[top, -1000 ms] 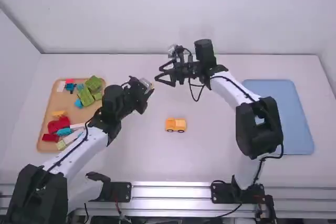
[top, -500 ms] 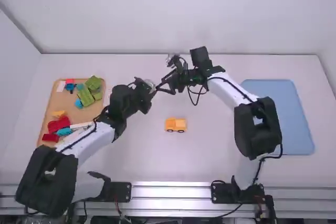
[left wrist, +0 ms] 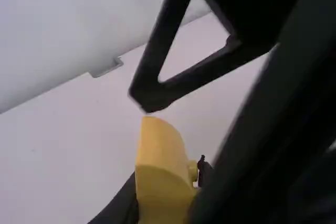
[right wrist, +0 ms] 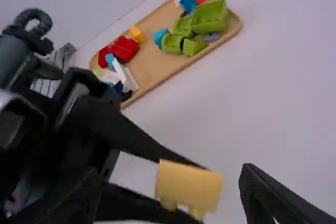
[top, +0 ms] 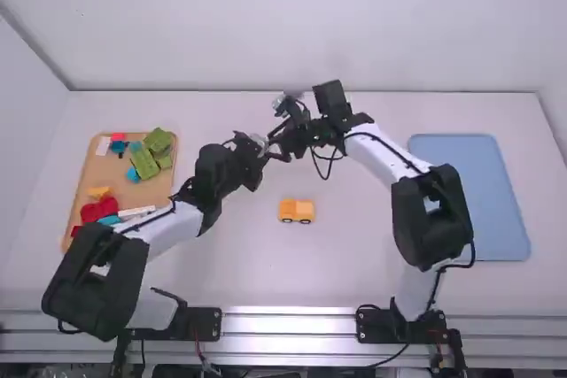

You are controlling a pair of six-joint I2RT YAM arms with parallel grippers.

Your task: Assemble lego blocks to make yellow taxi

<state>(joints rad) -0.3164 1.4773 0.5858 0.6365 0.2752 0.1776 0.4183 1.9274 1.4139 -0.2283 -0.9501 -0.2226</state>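
Note:
Near mid-table my left gripper (top: 257, 146) meets my right gripper (top: 276, 145) above the surface. In the left wrist view, the left gripper (left wrist: 163, 208) is shut on a yellow block (left wrist: 161, 166) with a curved face and a stud. Black fingers of the right gripper loom large beside it. From the right wrist view, the block (right wrist: 189, 186) stands out from the left fingertips, studs downward, between the spread fingers of the right gripper (right wrist: 170, 195). An orange-yellow taxi base (top: 296, 211) with dark wheels rests on the table, nearer the arm bases.
A wooden tray (top: 99, 165) at the left holds several green, red, blue, white and yellow pieces. On the right lies a blue tray (top: 469, 192), partly behind the right arm. A wall borders the table's far edge.
Both grippers have come together: the left went slightly right with the block, and the right went slightly down. The taxi base has stayed put.

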